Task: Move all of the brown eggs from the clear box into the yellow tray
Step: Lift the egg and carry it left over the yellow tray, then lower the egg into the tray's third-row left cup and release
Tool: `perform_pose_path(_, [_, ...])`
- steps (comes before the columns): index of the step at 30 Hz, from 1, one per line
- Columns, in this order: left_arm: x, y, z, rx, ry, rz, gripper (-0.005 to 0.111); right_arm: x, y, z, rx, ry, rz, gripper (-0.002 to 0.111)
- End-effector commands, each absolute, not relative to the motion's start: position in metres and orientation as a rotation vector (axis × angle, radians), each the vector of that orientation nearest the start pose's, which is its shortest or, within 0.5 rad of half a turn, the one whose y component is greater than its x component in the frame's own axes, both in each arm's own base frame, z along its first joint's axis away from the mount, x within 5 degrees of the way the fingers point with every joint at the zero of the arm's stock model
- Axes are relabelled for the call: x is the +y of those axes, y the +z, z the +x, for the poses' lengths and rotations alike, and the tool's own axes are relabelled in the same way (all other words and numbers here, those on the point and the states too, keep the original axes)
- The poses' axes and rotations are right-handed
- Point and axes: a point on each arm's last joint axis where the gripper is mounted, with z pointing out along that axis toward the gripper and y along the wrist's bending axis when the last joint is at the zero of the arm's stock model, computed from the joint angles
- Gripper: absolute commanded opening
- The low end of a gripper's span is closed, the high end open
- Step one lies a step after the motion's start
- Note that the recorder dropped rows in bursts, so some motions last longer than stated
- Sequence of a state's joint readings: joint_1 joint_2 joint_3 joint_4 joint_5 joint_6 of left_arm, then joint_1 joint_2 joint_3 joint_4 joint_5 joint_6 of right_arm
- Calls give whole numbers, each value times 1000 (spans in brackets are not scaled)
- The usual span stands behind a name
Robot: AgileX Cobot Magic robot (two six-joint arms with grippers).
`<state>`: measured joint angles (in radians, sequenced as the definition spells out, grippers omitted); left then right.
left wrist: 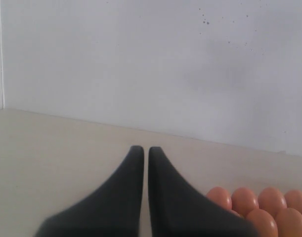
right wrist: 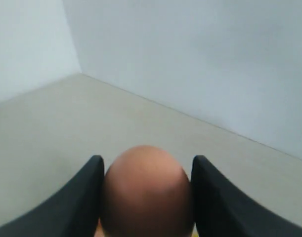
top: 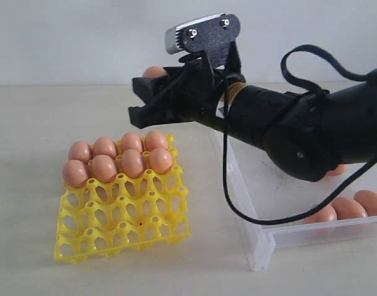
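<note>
My right gripper reaches in from the right and hangs above the table, behind the yellow tray. It is shut on one brown egg. In the right wrist view that egg fills the gap between the two black fingers. Several brown eggs fill the tray's two back rows, and its front cups stand bare. The clear box lies to the right with several eggs in its near end, partly hidden by the arm. My left gripper is shut on nothing, with eggs well away from it, ahead and to the right.
A black cable loops down from the right arm over the box's near end. A pale wall closes the back of the light table.
</note>
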<state>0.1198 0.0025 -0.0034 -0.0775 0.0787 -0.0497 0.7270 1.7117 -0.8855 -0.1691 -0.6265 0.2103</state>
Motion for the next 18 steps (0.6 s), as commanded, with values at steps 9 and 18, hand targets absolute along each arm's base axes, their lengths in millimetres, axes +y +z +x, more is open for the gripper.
perform_pose_path(9, [6,206,56,1548,-26,-199,4,305,179,275,1554,1003,-889,0])
perform_pose_path(18, [6,206,56,1546,-26,-199,4,344,144,282,1538,1057,-1033,0])
